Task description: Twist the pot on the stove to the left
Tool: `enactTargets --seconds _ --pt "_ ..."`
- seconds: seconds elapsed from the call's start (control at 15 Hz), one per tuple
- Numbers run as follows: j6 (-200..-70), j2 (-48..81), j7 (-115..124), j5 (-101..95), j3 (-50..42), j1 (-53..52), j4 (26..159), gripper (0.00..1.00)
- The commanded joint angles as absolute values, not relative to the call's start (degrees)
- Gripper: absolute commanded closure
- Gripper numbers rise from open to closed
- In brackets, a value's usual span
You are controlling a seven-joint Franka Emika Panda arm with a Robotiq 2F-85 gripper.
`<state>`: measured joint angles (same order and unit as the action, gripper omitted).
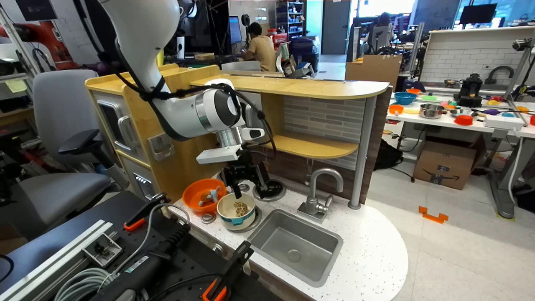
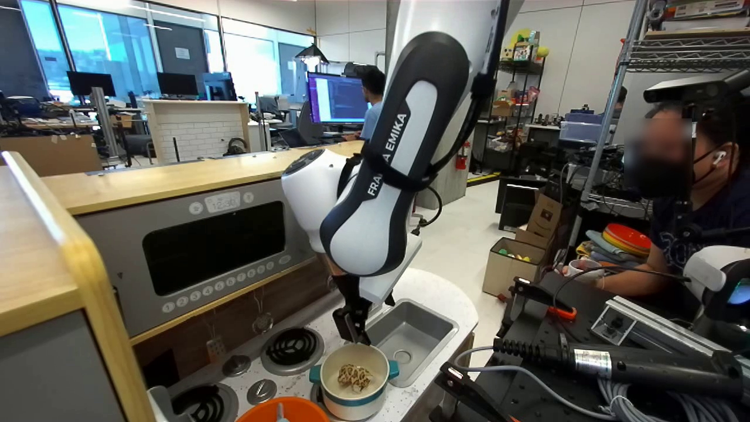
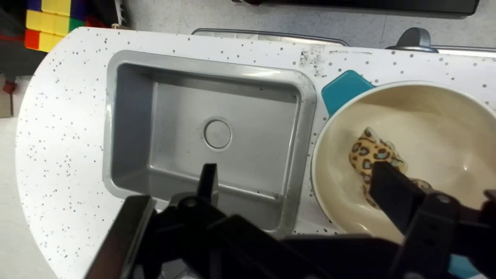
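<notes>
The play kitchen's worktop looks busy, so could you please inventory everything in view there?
Stove: one, white, on the worktop.
Burners: at least three, black, on the stove.
Knobs: at least two, silver, among the burners.
Pot: one, cream and teal, over a burner.
Spotted toy: one, tan and brown, in the pot.
Bowl: one, orange, beside the pot.
Grey toy: one, grey, in the bowl; other contents unclear.
Sink: one, grey, beside the stove.
Faucet: one, silver, behind the sink.
Arm: one, white and black, above the worktop.
Jaws: one pair, black, parted, near the pot.
</notes>
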<state>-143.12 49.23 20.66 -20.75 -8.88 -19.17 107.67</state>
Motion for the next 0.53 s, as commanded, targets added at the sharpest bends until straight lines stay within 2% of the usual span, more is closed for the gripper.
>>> enactTargets --seconds 0.0,0.47 --pt "-142.6 53.2 21.7 -21.9 -10.4 -21.0 104.0 0.0" --pt "-141.4 57.6 21.2 -22.0 -11.4 -22.4 100.7 0.0"
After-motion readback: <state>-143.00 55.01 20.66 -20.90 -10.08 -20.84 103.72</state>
